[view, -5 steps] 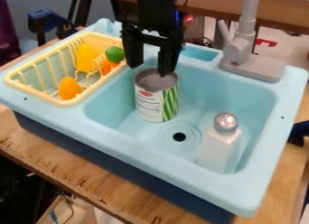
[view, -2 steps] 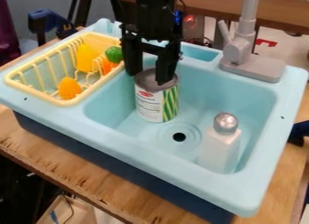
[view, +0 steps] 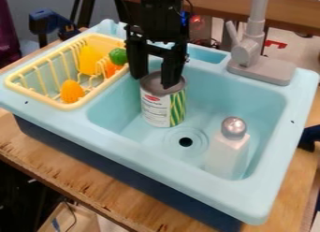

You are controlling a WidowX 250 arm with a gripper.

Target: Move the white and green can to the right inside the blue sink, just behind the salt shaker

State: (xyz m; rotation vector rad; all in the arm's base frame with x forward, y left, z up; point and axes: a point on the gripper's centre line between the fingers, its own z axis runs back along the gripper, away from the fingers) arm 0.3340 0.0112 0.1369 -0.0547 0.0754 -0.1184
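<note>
Lowered since the earliest frame, a black gripper (view: 154,82) hangs at the rim of a tin can (view: 162,107) in the upper middle of the frame, its fingertips down from just above the lid to either side of the top. Between the two latest frames the can has shifted very slightly, a hint of contact, though it stays upright in the pale blue sink (view: 225,88). At upper left, a yellow dish rack (view: 67,106) sits unchanged on the sink's ledge, holding an orange toy piece (view: 72,91) near its front, a yellow toy piece (view: 90,60) toward the back and a green toy pepper (view: 117,55) at its right side. Just right of the rack stands the can, at the basin's left rear, its dark lid between jaws that are spread apart; whether they press on the metal cannot be told from this angle. For the work in hand, the approach looks all but complete, with a firm hold the likely missing piece; an uneven squeeze could tip the can. Below and right of it, near the middle of the frame, lies the dark drain hole (view: 185,142). Farther right, a white bottle (view: 225,154) with a silvery top keeps its place, beneath a gray faucet (view: 256,32) rising at upper right.
</note>
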